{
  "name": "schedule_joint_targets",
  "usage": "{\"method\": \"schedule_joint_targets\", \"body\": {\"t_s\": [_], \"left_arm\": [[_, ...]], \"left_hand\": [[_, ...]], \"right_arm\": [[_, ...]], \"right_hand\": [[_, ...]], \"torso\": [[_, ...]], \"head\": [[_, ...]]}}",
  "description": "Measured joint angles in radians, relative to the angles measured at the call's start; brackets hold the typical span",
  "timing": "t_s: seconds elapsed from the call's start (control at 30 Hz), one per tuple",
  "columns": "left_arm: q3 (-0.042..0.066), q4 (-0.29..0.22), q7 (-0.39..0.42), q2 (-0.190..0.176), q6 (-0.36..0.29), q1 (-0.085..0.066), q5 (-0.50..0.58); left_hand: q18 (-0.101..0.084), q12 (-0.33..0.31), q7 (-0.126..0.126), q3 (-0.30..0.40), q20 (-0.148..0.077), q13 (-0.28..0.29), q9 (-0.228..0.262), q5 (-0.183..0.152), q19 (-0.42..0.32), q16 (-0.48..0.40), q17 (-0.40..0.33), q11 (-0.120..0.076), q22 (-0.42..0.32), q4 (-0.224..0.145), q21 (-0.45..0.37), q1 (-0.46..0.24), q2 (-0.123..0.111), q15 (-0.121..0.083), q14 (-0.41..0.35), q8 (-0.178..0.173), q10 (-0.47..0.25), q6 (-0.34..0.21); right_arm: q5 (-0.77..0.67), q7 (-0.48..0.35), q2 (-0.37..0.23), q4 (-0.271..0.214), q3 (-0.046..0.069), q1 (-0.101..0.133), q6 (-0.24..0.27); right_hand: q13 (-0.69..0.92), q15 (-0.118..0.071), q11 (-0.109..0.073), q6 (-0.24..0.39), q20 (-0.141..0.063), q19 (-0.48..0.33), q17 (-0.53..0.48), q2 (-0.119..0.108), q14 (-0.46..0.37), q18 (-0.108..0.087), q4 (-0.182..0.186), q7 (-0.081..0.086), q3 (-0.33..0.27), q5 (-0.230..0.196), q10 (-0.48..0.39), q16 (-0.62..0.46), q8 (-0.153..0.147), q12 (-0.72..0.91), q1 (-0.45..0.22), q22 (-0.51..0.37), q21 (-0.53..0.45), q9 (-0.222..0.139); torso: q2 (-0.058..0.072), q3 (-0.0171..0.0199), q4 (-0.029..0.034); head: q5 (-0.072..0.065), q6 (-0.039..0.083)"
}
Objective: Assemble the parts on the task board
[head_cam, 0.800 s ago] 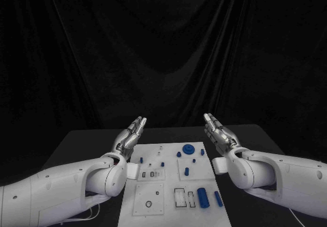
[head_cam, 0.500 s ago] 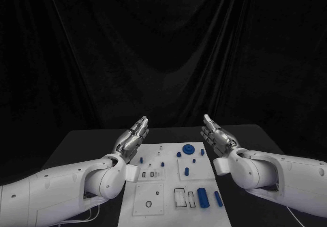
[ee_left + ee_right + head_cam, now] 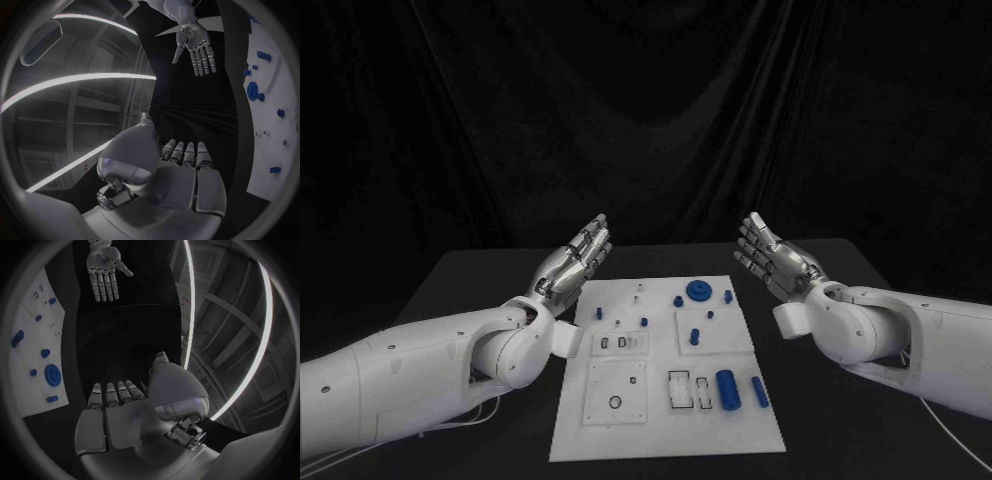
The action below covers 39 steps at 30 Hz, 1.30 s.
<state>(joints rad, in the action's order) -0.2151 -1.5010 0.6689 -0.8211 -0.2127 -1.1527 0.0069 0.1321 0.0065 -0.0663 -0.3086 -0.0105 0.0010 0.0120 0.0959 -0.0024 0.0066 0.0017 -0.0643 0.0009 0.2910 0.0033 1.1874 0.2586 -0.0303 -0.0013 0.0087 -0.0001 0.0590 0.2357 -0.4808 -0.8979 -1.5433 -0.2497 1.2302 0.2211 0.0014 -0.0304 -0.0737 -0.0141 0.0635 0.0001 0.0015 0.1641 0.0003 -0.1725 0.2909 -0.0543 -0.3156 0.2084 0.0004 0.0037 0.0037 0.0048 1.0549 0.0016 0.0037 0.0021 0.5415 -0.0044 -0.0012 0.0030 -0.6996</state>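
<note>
Black worktop [image 3: 488, 285], white board [image 3: 664, 400] between raised, empty hands.
Left hand [image 3: 577, 262] and right hand [image 3: 773, 258] flat, released; no part [image 3: 727, 391] grasped yet — next, reaching down to pick one.

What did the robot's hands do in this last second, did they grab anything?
No. Both hands stayed nearly still by the task board: the left robot hand toward its left edge, the right robot hand clear of its right edge. Both are open and hold nothing. The blue parts lie where they were.
</note>
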Motion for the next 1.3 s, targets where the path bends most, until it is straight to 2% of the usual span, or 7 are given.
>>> {"method": "schedule_joint_targets", "body": {"t_s": [0.23, 0.37, 0.43, 0.5, 0.6, 0.87, 1.3], "left_arm": [[0.000, -0.010, 0.003, -0.029, -0.010, 0.000, -0.098], [0.000, -0.021, 0.004, -0.046, -0.022, 0.000, -0.158], [0.000, -0.026, 0.004, -0.058, -0.028, 0.000, -0.182], [0.000, -0.028, 0.004, -0.068, -0.031, 0.000, -0.199], [0.000, -0.028, 0.005, -0.075, -0.032, 0.000, -0.218], [0.000, -0.028, 0.005, -0.087, -0.032, -0.014, -0.277], [0.000, -0.017, 0.006, -0.092, -0.033, -0.035, -0.359]], "left_hand": [[0.015, 0.000, 0.020, 0.003, 0.009, 0.000, 0.003, 0.022, 0.002, 0.000, -0.001, 0.000, 0.000, -0.003, 0.000, 0.038, -0.007, 0.000, 0.000, 0.004, 0.000, 0.027], [0.015, 0.000, 0.031, 0.012, 0.018, 0.000, 0.006, 0.068, 0.004, 0.000, -0.001, 0.000, 0.000, 0.000, 0.000, 0.084, -0.008, 0.000, 0.000, 0.004, 0.000, 0.052], [0.015, 0.000, 0.041, 0.018, 0.025, 0.000, 0.007, 0.111, 0.000, 0.000, -0.001, 0.000, 0.000, -0.004, 0.000, 0.111, -0.008, 0.000, 0.000, 0.008, 0.000, 0.063], [0.015, 0.000, 0.045, 0.027, 0.035, 0.000, 0.008, 0.146, 0.002, 0.000, -0.001, 0.008, 0.000, -0.001, 0.000, 0.140, -0.008, 0.000, 0.000, 0.008, 0.000, 0.074], [0.015, 0.000, 0.050, 0.028, 0.073, 0.000, 0.008, 0.158, 0.002, 0.000, -0.001, 0.016, 0.000, -0.003, 0.000, 0.159, -0.011, 0.000, 0.000, 0.008, 0.000, 0.079], [0.031, 0.000, 0.056, 0.028, 0.100, 0.001, 0.009, 0.178, 0.003, 0.000, -0.001, 0.022, 0.000, -0.003, 0.000, 0.167, -0.004, 0.000, 0.000, 0.008, 0.000, 0.091], [0.031, 0.000, 0.065, 0.031, 0.122, 0.001, 0.010, 0.234, 0.003, 0.000, 0.000, 0.029, 0.000, 0.000, 0.000, 0.201, 0.000, 0.014, 0.001, 0.009, 0.000, 0.100]], "right_arm": [[-0.102, 0.017, -0.045, -0.028, 0.001, 0.051, -0.016], [-0.238, 0.067, -0.065, -0.036, 0.000, 0.093, -0.014], [-0.336, 0.111, -0.066, -0.040, 0.000, 0.121, -0.012], [-0.430, 0.149, -0.065, -0.041, 0.001, 0.144, -0.007], [-0.602, 0.208, -0.064, -0.042, 0.002, 0.170, 0.000], [-1.107, 0.366, -0.037, -0.032, 0.001, 0.224, 0.002], [-1.810, 0.556, 0.005, -0.031, 0.001, 0.241, -0.025]], "right_hand": [[0.000, 0.005, 0.036, -0.018, 0.052, -0.001, 0.000, -0.020, 0.000, 0.000, -0.005, 0.047, 0.032, 0.064, 0.000, 0.000, 0.000, 0.000, 0.067, 0.000, 0.000, 0.005], [0.003, 0.126, 0.095, -0.069, 0.144, 0.031, 0.002, -0.037, 0.009, 0.000, -0.067, 0.109, 0.075, 0.199, 0.013, 0.001, 0.012, 0.001, 0.223, 0.012, 0.016, 0.014], [0.012, 0.198, 0.143, -0.148, 0.209, 0.134, 0.016, -0.026, 0.070, 0.000, -0.145, 0.158, 0.116, 0.233, 0.054, 0.025, 0.030, 0.020, 0.336, 0.043, 0.071, 0.025], [0.037, 0.222, 0.199, -0.302, 0.212, 0.439, 0.047, -0.019, 0.255, 0.049, -0.191, 0.189, 0.162, 0.201, 0.189, 0.088, 0.070, 0.078, 0.402, 0.113, 0.218, 0.049], [0.044, 0.240, 0.234, -0.441, 0.217, 0.693, 0.071, -0.036, 0.576, 0.034, -0.220, 0.207, 0.212, 0.200, 0.333, 0.155, 0.088, 0.126, 0.436, 0.130, 0.281, 0.060], [0.053, 0.158, 0.220, -0.611, 0.168, 0.957, 0.094, -0.075, 1.020, 0.000, -0.262, 0.217, 0.270, 0.097, 0.546, 0.205, 0.083, 0.136, 0.461, 0.111, 0.295, 0.058], [0.066, 0.004, 0.136, -0.841, 0.011, 1.312, 0.295, -0.155, 1.458, 0.000, -0.328, 0.077, 0.362, -0.008, 0.910, 0.391, 0.064, 0.112, 0.420, 0.227, 0.490, 0.069]], "torso": [[0.009, 0.0030, 0.0069], [0.014, 0.0054, 0.0110], [0.018, 0.0069, 0.0139], [0.025, 0.0079, 0.0165], [0.035, 0.0089, 0.0188], [0.063, 0.0094, 0.0377], [0.098, 0.0007, 0.0659]], "head": [[0.001, -0.017], [0.009, -0.026], [0.011, -0.031], [0.014, -0.034], [0.017, -0.037], [-0.002, -0.044], [0.000, -0.075]]}}
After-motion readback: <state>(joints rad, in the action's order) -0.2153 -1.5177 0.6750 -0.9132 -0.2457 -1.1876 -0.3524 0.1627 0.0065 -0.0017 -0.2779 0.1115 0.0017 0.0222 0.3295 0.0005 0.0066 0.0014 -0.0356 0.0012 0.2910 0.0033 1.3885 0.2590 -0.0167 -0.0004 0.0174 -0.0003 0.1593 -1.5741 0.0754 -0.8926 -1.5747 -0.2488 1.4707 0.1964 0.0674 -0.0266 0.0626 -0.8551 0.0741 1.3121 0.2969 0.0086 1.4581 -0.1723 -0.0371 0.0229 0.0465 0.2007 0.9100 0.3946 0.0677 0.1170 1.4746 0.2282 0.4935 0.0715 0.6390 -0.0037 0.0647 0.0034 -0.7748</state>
